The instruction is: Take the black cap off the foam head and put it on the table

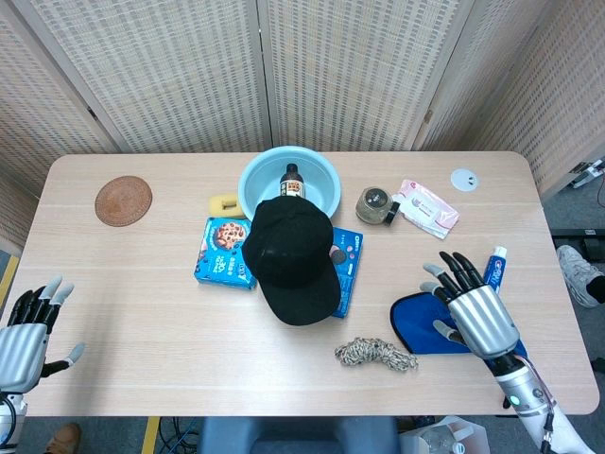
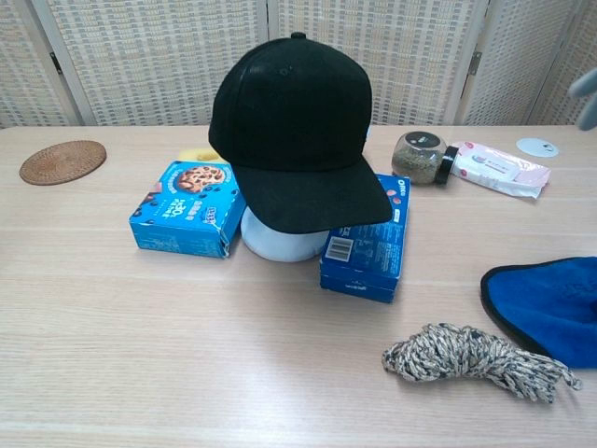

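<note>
Black fabric baseball cap sits fully on the white foam head, brim toward us, at the middle of the pale wooden surface, between two blue biscuit boxes, one at its left and one at its right. Our right hand hovers released over the blue cloth, fingers spread and holding nothing; our left hand rests open and empty at the near left edge. To lift the cap cleanly, we judge it best to bring the right hand to the brim or crown, pinch the fabric firmly, and raise it straight up so the light head does not tip into the boxes. Bare surface lies in front for setting it down. We count one cap, one head, two boxes, one cloth, one coil of speckled rope, one woven coaster, one light blue basin holding one dark bottle.
</note>
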Motion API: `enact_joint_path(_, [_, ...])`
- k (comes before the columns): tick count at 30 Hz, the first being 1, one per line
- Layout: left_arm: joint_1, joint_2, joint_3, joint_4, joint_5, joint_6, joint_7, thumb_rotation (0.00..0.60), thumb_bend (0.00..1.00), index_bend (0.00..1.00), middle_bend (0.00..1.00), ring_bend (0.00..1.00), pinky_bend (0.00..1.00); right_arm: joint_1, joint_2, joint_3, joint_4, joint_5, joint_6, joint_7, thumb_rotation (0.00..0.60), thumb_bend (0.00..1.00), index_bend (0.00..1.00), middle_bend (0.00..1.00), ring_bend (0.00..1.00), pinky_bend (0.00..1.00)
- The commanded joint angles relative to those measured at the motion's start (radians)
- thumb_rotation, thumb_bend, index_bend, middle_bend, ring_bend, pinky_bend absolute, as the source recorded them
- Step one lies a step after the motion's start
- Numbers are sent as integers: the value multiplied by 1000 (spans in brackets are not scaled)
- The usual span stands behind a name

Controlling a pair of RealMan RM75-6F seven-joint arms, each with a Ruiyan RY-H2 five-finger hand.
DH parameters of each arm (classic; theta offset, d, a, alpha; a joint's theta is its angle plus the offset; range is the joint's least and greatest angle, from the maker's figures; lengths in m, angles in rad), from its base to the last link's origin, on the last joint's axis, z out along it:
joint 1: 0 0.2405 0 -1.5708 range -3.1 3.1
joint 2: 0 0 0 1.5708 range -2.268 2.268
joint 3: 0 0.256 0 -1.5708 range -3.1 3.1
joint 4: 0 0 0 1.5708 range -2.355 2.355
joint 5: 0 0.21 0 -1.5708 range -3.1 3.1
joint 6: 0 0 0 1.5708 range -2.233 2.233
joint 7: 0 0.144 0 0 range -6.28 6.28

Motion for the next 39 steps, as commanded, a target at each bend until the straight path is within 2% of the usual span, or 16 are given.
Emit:
enact_joint_path(1, [10,5,2,-4,-1,12,0,600,203,13,0,0,0,50,-59,24,35,-15,-35,-8,600,0,391,214,14,98])
enact_joint_path(10, [34,11,8,-9,0,40,0,600,203,12,0,0,0,153,-210,35,129,-34,-98,-12,600,0,391,214,14,75])
enact_joint_path(15, [44,15,10,-14,6,53,2,600,203,13,0,0,0,182,-278,32,190,-46,-89,-3,600,0,391,214,14,65])
enact_joint_path(20, [49,17,12,-17,9,57,3,600,203,13,0,0,0,198,-319,23,227,-49,-80,5,600,0,391,214,1,2])
enact_joint_path(35, [42,17,5,-25,7,42,17,600,203,13,0,0,0,249,-452,20,377,-83,-11,15,600,0,390,214,0,0])
enact_joint_path(39, [41,17,5,-24,4,35,17,600,203,13,0,0,0,265,-496,18,422,-84,-2,25,600,0,343,191,0,0])
